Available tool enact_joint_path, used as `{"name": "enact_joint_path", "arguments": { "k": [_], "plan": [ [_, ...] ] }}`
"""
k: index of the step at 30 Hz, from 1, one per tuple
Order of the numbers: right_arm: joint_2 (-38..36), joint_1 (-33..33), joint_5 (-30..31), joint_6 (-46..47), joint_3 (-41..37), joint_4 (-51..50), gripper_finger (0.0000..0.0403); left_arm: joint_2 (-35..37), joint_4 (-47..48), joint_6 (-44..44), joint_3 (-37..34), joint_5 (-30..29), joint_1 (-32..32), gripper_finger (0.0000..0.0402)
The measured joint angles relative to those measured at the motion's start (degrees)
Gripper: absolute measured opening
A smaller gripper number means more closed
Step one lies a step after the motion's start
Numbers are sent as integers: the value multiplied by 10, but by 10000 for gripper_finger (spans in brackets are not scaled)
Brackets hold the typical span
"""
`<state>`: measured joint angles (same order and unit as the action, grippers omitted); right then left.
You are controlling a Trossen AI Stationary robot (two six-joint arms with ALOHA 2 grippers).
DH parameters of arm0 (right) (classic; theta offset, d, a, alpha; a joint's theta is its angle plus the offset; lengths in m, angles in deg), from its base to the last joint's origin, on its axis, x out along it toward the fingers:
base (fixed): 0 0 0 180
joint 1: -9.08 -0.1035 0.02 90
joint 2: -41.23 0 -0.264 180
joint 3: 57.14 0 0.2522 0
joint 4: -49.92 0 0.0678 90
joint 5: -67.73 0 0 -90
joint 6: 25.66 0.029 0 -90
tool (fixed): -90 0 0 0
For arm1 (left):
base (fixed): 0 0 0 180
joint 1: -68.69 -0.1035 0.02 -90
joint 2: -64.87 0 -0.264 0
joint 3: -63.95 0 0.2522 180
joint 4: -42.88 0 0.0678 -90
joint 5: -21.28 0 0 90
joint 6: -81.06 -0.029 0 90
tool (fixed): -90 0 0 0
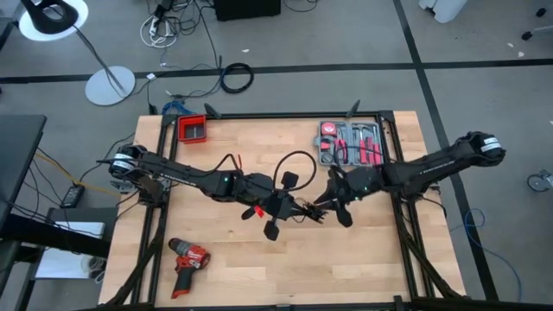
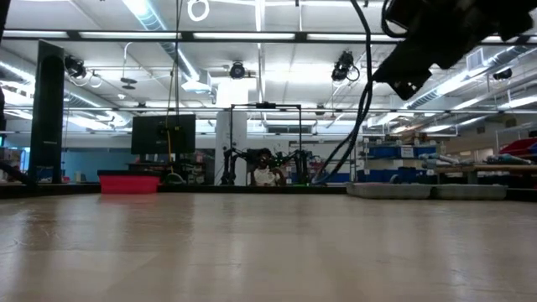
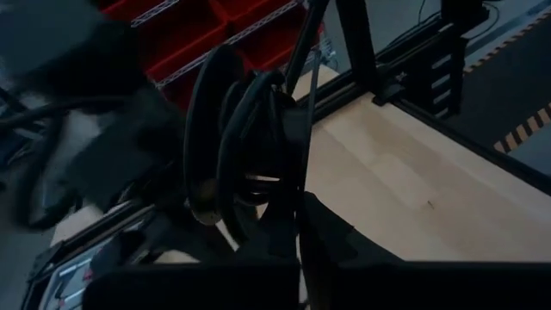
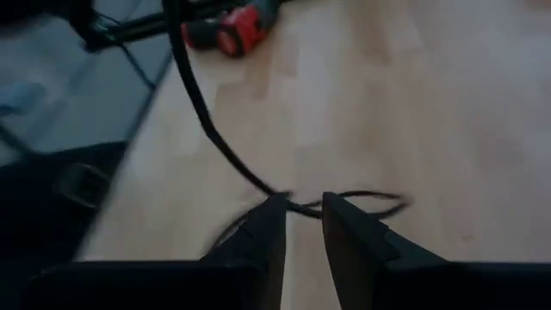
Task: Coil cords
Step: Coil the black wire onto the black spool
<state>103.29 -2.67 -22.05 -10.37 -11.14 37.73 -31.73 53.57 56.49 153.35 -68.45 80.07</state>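
I have both arms raised over the middle of the table (image 1: 285,276), and the cord (image 1: 292,168) hangs between them, off the wood. My left gripper (image 1: 275,207) is pressed together on a bundle of loops; in the left wrist view those loops (image 3: 237,146) stack up just in front of my fingers, several turns already gathered. The larger loop in the high view is my left arm's own cable, not part of that bundle.

My right gripper (image 4: 301,226) sits just beside the left one, its fingers (image 4: 263,232) parted by a narrow gap with a strand of the cord crossing at the tips. I cannot tell whether that strand is pinched or only running through the gap. Only bare wood lies between there and the red drill (image 4: 237,26) at the table's near left corner.

I judge the step to be feeding another turn onto the bundle. To do it well I should keep the left hold firm so the stacked loops don't spring apart, let the strand slide lightly through the right fingers, and match each new turn to the existing ones. Slack could snag on either arm, so I keep the free end clear.
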Motion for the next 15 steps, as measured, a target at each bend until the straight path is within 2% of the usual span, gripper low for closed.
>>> {"name": "enact_joint_path", "arguments": {
  "k": [3, 10, 15],
  "plan": [
    [0, -42, 85, -32, -21, 17, 74, 0, -4, 6, 0, -11, 0, 0],
    [5, -108, 191, -61, -27, 59, 73, 0, -11, 11, 0, -13, 0, 0],
    [1, -129, 211, -43, -27, 52, 73, 0, -21, 30, 0, -14, 1, 0]
  ]
}}
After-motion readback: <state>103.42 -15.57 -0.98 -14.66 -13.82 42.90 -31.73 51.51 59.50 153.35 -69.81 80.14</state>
